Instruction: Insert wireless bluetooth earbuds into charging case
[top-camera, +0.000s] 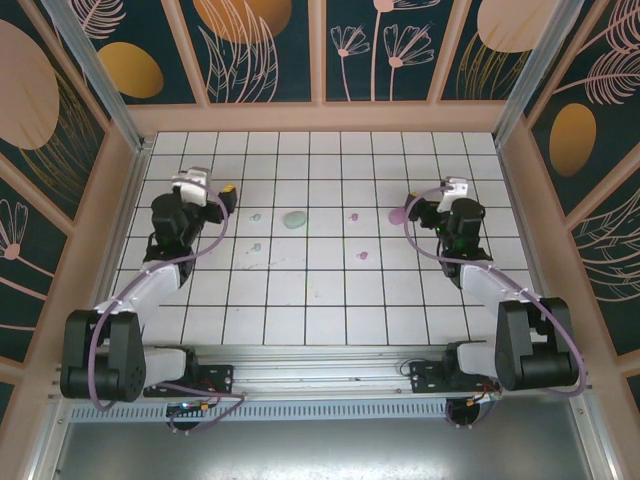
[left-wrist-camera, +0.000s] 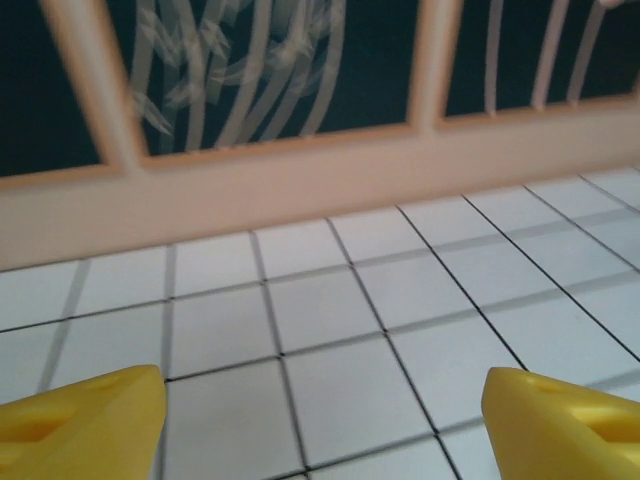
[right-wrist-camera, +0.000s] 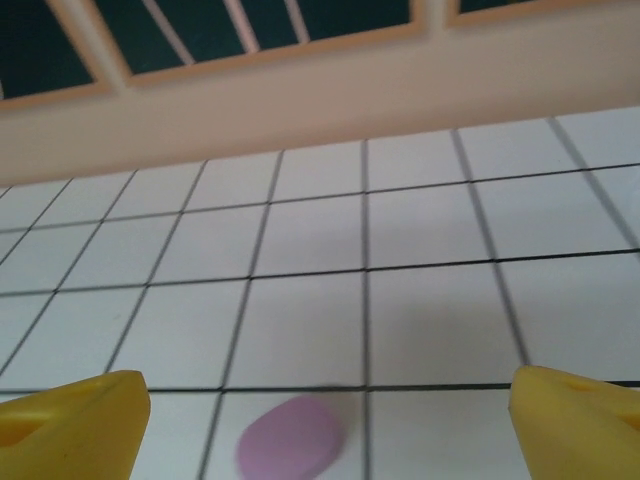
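Observation:
A mint-green oval charging case (top-camera: 295, 220) lies mid-table. A purple oval case (top-camera: 397, 215) rests just left of my right gripper (top-camera: 413, 208). The right wrist view has the purple case (right-wrist-camera: 290, 440) low between the wide-apart yellow fingers (right-wrist-camera: 75, 420) of the right gripper (right-wrist-camera: 328, 392), untouched. Two mint earbuds (top-camera: 255, 217) (top-camera: 257, 247) lie right of my left gripper (top-camera: 228, 200). Two purple-pink earbuds (top-camera: 352, 217) (top-camera: 364, 255) sit between the cases. In the left wrist view, the left gripper (left-wrist-camera: 325, 400) stands open over bare tile.
The white tiled floor (top-camera: 320, 300) is fenced by a peach wooden rail (top-camera: 320, 118) with dark floral panels on three sides. Both arm bases are bolted at the near edge, with purple cables looping beside them.

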